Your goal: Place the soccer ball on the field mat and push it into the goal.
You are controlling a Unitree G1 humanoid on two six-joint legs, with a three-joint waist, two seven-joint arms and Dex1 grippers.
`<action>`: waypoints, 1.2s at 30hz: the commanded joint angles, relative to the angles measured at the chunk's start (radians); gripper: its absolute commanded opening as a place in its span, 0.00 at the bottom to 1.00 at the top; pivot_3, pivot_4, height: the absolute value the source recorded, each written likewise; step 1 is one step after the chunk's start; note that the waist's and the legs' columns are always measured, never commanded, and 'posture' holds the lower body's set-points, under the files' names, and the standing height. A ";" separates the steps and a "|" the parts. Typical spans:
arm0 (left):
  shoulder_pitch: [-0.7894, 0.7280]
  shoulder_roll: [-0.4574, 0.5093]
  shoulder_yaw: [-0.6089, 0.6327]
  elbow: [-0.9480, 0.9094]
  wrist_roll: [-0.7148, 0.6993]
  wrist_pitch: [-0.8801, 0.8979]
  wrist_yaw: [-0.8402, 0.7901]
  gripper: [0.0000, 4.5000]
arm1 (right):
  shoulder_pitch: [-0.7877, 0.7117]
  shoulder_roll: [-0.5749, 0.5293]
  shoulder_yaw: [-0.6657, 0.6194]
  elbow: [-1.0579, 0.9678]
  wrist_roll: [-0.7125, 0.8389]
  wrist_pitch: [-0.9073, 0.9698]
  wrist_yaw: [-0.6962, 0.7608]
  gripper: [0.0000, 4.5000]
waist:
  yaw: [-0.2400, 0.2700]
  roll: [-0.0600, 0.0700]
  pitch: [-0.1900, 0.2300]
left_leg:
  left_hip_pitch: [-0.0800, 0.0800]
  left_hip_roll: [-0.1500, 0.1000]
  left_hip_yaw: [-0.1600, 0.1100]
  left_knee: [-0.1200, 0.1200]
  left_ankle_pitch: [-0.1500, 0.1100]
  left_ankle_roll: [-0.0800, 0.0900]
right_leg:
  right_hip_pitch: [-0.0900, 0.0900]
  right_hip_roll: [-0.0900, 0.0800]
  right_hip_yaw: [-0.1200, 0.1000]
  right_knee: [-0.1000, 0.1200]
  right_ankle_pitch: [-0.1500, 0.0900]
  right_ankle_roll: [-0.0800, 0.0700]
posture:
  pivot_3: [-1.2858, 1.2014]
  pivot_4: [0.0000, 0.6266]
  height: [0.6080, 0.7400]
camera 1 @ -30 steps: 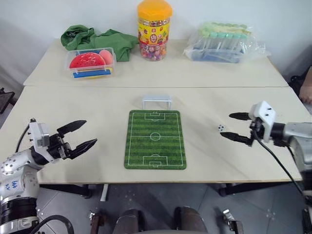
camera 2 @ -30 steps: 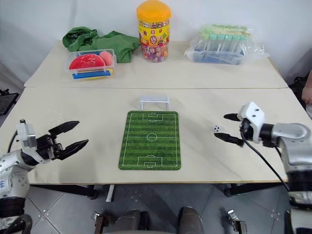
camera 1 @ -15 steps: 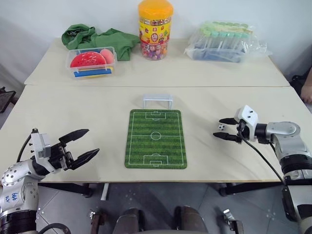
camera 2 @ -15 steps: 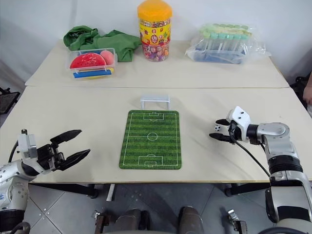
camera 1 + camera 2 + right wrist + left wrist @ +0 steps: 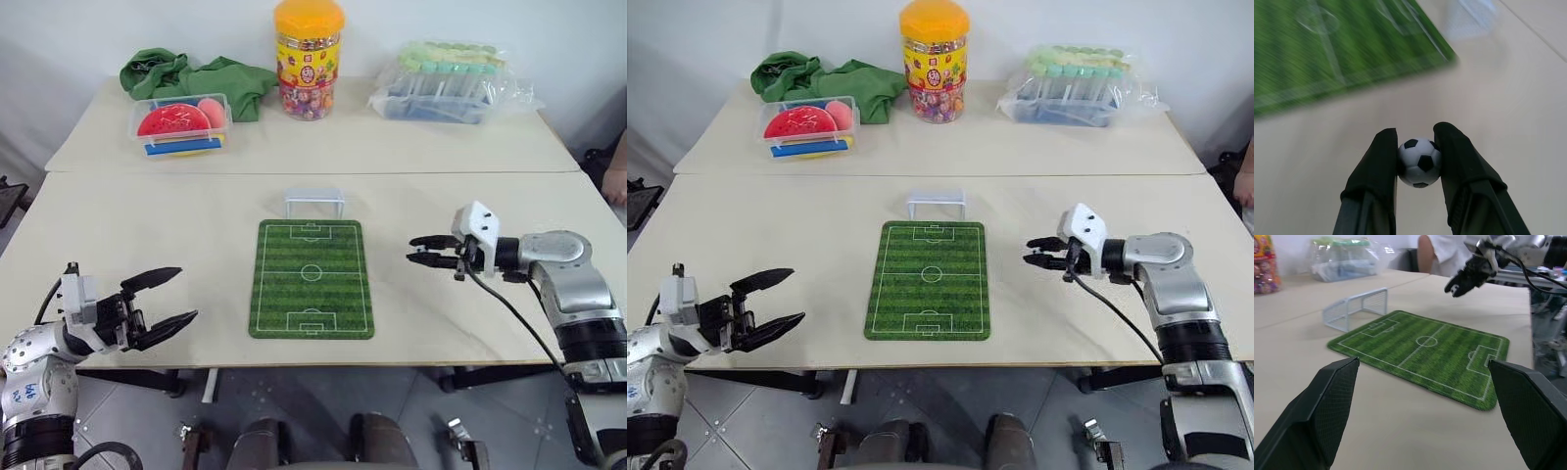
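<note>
Pinched between the two black fingers of the right gripper (image 5: 1419,161) sits the tiny white soccer ball with black patches (image 5: 1420,162), each finger pressed against one side of it, the jaws narrowed to the ball's width. That gripper (image 5: 423,251) hangs above the pale tabletop (image 5: 147,245), just off the right edge of the flat green field mat printed with white pitch lines (image 5: 312,279), its tips pointing toward the mat. The ball is off the table surface, held in the air, not over the mat itself.

Wide apart stand the jaws of the left gripper (image 5: 168,302), nothing between them and nothing touched; it hovers near the table's front left edge, well apart from the mat.

At the mat's far short end stands the small white plastic goal frame (image 5: 314,203), upright, just beyond the mat's edge, its mouth facing the pitch.
</note>
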State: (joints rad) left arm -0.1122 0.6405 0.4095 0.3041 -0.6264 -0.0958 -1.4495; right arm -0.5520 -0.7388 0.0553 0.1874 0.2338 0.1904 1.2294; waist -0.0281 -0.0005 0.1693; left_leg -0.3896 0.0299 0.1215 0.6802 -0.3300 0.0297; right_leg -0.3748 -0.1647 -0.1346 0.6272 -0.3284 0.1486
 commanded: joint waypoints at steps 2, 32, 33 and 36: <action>-0.040 0.025 -0.042 0.089 0.038 -0.082 -0.112 1.00 | 0.020 0.079 0.140 -0.307 0.047 0.135 0.003 0.19 | -0.003 0.000 0.000 | 0.000 0.001 0.000 0.000 0.000 -0.001 | 0.000 0.001 0.000 0.000 0.000 0.000 | 0.52 0.24 1.00; 0.052 0.043 -0.055 0.064 -0.005 -0.172 -0.097 1.00 | -0.080 0.329 0.431 -0.131 -0.143 0.056 -0.026 0.19 | -0.004 -0.002 0.000 | -0.001 0.000 -0.001 0.001 -0.002 0.001 | -0.001 0.001 -0.001 0.001 0.000 0.000 | 0.52 0.24 1.00; 0.051 0.043 -0.054 0.063 -0.006 -0.171 -0.094 1.00 | -0.079 0.329 0.430 -0.129 -0.144 0.054 -0.025 0.27 | -0.004 -0.002 0.000 | -0.001 0.000 -0.001 0.001 -0.002 0.001 | -0.001 0.001 -0.001 0.001 0.000 0.000 | 0.52 0.24 1.00; 0.046 0.041 -0.055 0.059 -0.005 -0.171 -0.082 1.00 | -0.071 0.327 0.424 -0.139 -0.133 0.048 -0.014 0.46 | -0.004 -0.002 0.000 | -0.001 0.000 -0.001 0.001 -0.002 0.001 | -0.001 0.001 -0.001 0.001 0.000 0.000 | 0.52 0.24 1.00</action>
State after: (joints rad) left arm -0.0684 0.6777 0.3365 0.3987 -0.6118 -0.2613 -1.5008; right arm -0.6212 -0.4127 0.4897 0.0720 0.0905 0.2539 1.2038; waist -0.0323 -0.0021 0.1696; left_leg -0.3905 0.0299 0.1210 0.6813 -0.3318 0.0303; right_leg -0.3758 -0.1639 -0.1353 0.6278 -0.3283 0.1484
